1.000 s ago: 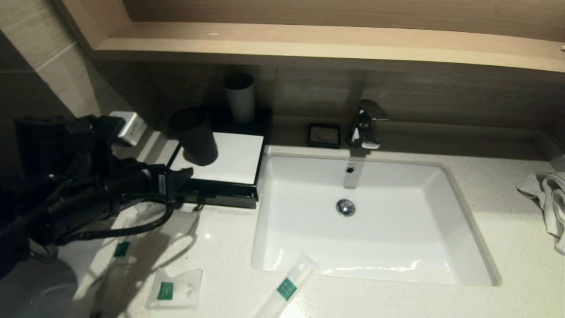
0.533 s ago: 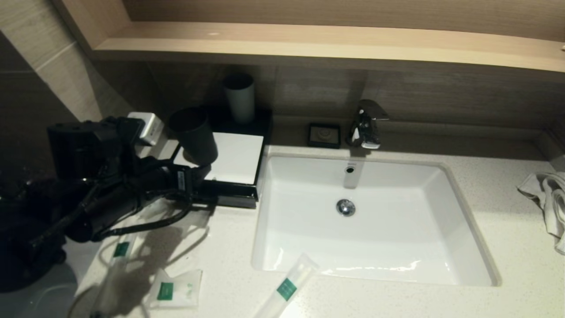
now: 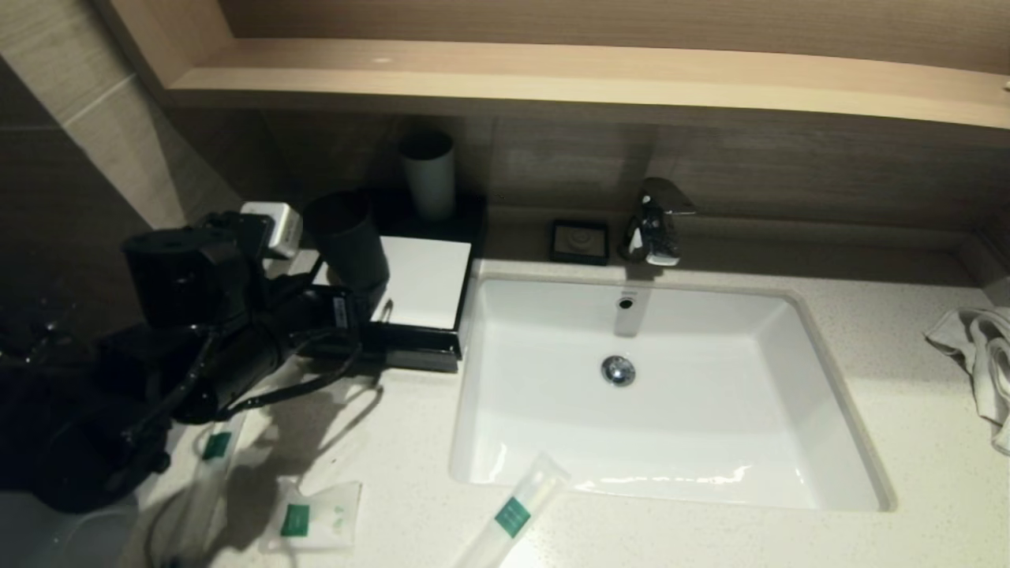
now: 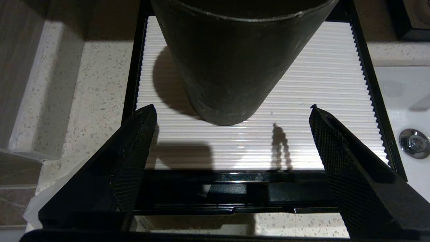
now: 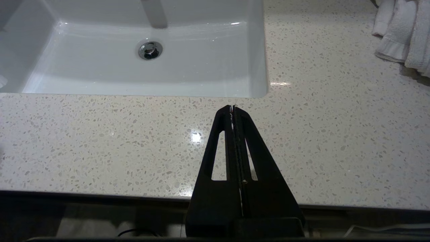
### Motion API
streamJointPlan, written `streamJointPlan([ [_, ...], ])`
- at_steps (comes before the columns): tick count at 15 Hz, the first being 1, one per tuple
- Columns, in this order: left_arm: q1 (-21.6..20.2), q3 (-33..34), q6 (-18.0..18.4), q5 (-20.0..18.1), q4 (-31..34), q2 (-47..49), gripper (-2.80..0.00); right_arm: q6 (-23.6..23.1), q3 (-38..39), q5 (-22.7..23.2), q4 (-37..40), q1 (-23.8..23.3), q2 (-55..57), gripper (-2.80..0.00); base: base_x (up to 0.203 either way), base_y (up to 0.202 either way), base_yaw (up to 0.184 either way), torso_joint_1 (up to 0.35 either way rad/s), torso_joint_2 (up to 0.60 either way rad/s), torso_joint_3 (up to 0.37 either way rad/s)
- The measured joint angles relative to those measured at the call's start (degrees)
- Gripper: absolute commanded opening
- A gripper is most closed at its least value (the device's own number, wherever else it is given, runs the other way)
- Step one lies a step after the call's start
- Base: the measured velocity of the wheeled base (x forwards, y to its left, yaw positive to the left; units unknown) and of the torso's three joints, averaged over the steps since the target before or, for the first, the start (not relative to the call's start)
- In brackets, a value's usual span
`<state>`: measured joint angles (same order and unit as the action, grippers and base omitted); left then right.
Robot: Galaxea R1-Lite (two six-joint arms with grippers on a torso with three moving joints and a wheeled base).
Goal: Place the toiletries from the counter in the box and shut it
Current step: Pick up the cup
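Observation:
The box [image 3: 426, 284] is black with a white ribbed top and stands left of the sink; a dark cup [image 3: 347, 241] stands on it. My left gripper [image 3: 367, 315] is open and empty at the box's front edge. In the left wrist view the left gripper [image 4: 231, 107] spans the ribbed top [image 4: 319, 84], with the cup [image 4: 235, 60] just ahead. On the counter lie a sachet [image 3: 312, 517], a tube [image 3: 513, 513] and a long packet [image 3: 213, 450], each with a green label. My right gripper [image 5: 232, 108] is shut and empty over the counter's front edge.
The sink [image 3: 828, 410] fills the middle, with a faucet [image 3: 655, 221] and a black soap dish [image 3: 580, 241] behind it. A white cup [image 3: 430, 181] stands behind the box. A towel [image 3: 978, 355] lies at the right. A shelf [image 3: 552, 79] overhangs the back.
My left arm has moved right and forward, bringing the open gripper up to the front of the box. The toiletries and the right arm have not moved.

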<state>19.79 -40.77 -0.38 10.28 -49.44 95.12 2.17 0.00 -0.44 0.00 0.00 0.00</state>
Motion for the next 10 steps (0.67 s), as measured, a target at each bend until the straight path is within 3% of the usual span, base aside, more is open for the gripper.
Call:
streamJointPlan([
  [10, 1.2, -0.4, 0.2, 3.1, -7.4, 5.0, 0.00, 0.0, 0.0, 0.0, 0.0, 0.0, 0.0, -2.80, 0.000, 0.000, 0.000, 0.000, 0.00, 0.000],
])
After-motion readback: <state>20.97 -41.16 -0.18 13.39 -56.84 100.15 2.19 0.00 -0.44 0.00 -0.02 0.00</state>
